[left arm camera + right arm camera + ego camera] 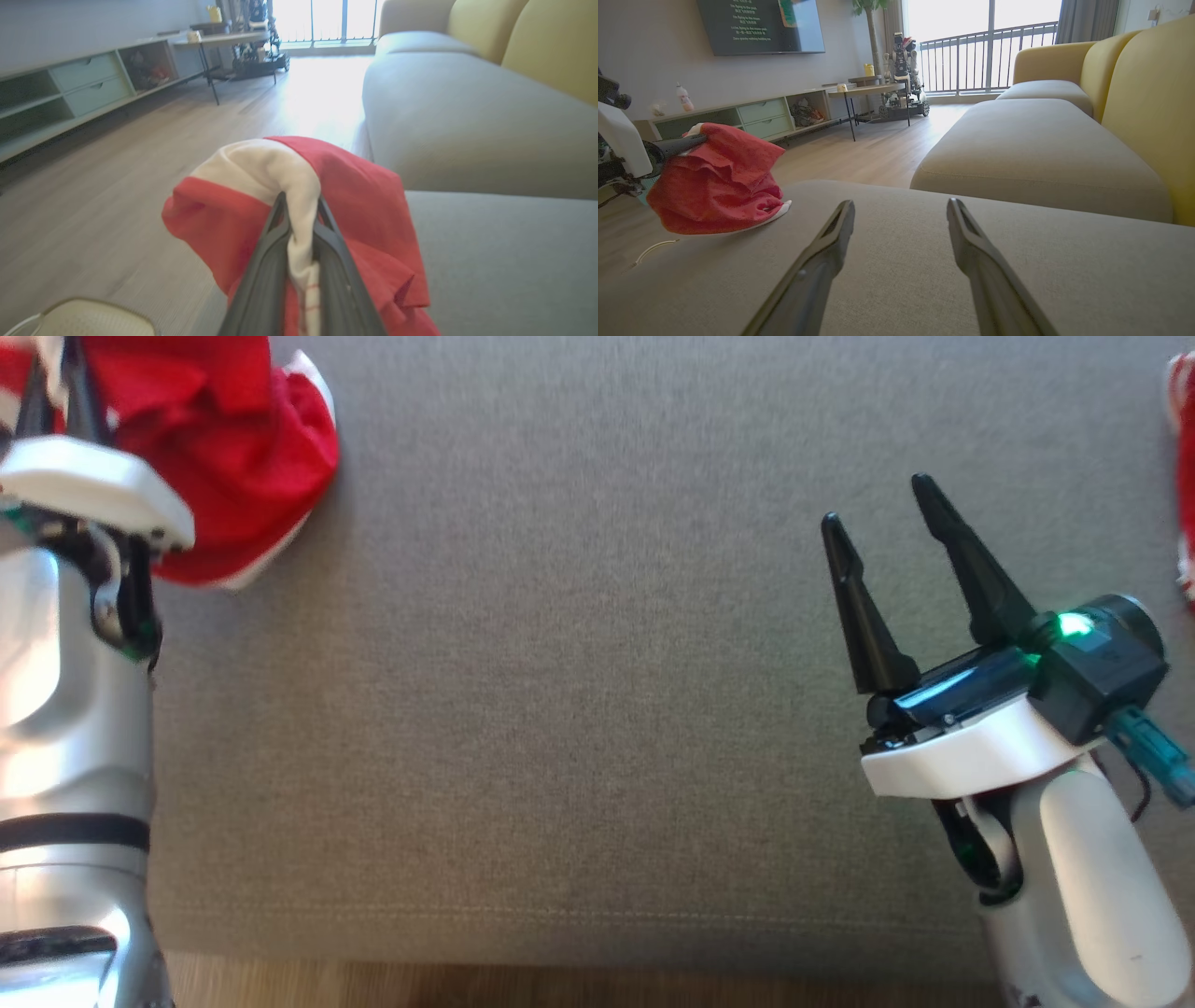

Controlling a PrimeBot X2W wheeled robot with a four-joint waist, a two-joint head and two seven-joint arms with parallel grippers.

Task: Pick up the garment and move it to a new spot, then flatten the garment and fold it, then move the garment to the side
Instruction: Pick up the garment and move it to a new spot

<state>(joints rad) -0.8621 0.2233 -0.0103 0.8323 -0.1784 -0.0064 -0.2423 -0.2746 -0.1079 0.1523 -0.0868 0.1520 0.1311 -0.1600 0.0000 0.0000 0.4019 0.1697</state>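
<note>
The garment (238, 448) is red with white trim and lies bunched at the far left of the grey sofa cushion (579, 709). My left gripper (301, 205) is shut on a white band of the garment (364, 196), with the cloth hanging beneath and beyond the fingers. In the right wrist view the garment (719, 186) hangs bunched from the left gripper's fingers (677, 145), its lower edge resting on the cushion. My right gripper (882, 504) stands open above the cushion's right part, with nothing between its fingers (831, 242).
A strip of red and white fabric (1184, 476) shows at the head view's right edge. The cushion's front edge and wood floor (560, 989) lie below. A yellow sofa back (1148, 102), a low cabinet (752, 116) and a side table (868, 91) stand beyond.
</note>
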